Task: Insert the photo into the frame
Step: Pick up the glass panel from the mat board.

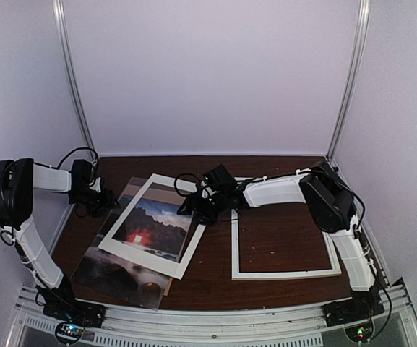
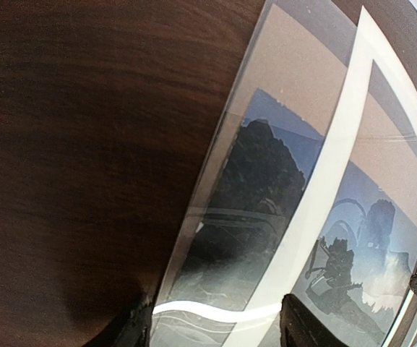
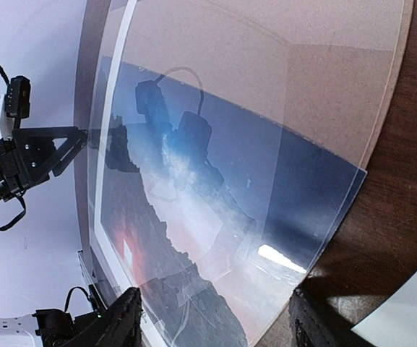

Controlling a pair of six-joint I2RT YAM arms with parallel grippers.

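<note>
The photo (image 1: 148, 230), a dark sunset print with a red sun, lies left of centre on the table. A white card mat (image 1: 188, 249) lies askew on top of it. The print's misty lower part (image 1: 125, 273) sticks out at the near left. The white frame (image 1: 285, 273) lies flat to the right, with bare wood inside it. My left gripper (image 1: 109, 202) is at the stack's far left corner and stands open (image 2: 219, 329), with the print's edge and the mat strip between its fingers (image 2: 306, 327). My right gripper (image 1: 194, 207) is part shut over the far right corner (image 3: 219, 325), above the photo (image 3: 194, 238).
A brown board (image 3: 324, 65) shows beyond the print's sky in the right wrist view. A white strip of the frame (image 3: 405, 316) lies just right of that gripper. Dark wood table (image 1: 280, 238), white walls on three sides, metal rail at the near edge (image 1: 208, 318).
</note>
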